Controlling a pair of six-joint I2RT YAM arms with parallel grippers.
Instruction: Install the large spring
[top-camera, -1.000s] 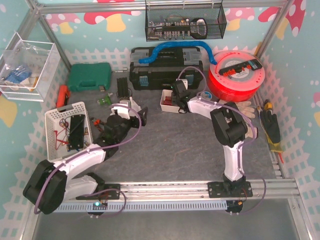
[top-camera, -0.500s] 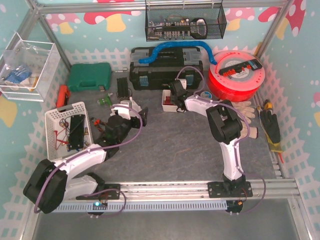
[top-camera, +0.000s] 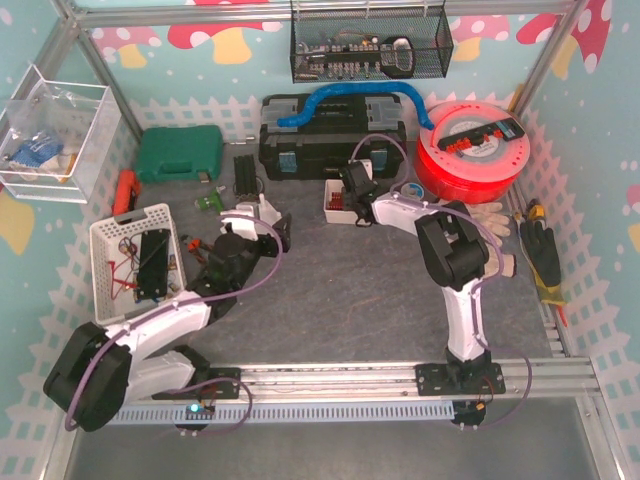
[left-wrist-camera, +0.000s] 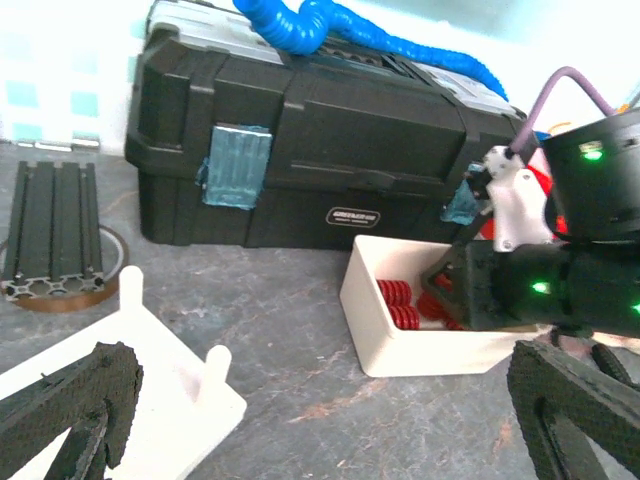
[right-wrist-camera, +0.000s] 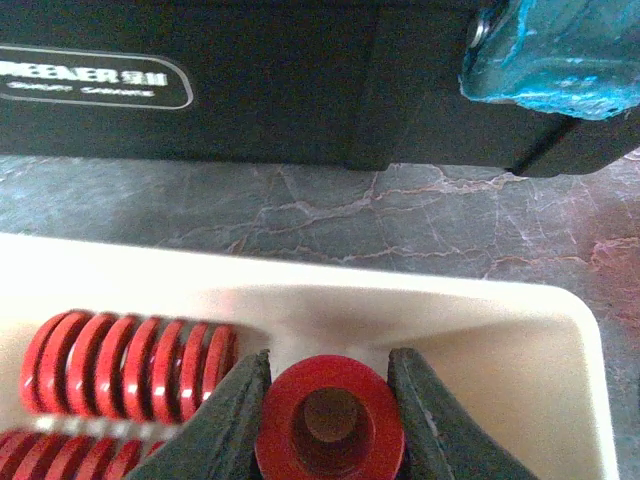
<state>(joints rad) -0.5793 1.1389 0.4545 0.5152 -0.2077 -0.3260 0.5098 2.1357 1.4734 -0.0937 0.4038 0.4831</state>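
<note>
A white bin (right-wrist-camera: 520, 350) holds several red springs (right-wrist-camera: 130, 360). My right gripper (right-wrist-camera: 330, 415) is down inside the bin, shut on one large red spring (right-wrist-camera: 330, 425) seen end-on between the fingers (right-wrist-camera: 225, 420). In the top view the bin (top-camera: 331, 210) sits in front of the toolbox with the right gripper (top-camera: 352, 195) over it. My left gripper (left-wrist-camera: 320, 430) is open and empty, well above the table. It stands beside a white fixture (left-wrist-camera: 150, 410) with upright pegs (left-wrist-camera: 213, 370). The bin (left-wrist-camera: 400, 340) lies just ahead of it.
A black toolbox (top-camera: 330, 135) with a blue hose (top-camera: 350, 98) stands behind the bin. A red spool (top-camera: 472, 150) and gloves (top-camera: 490, 215) are at the right. A green case (top-camera: 180, 155), a black extrusion (top-camera: 245, 172) and a white basket (top-camera: 135, 260) are at the left.
The right arm swayed a little to the left and came back, with its gripper staying in the bin. The left gripper has shifted slightly near the white fixture.
</note>
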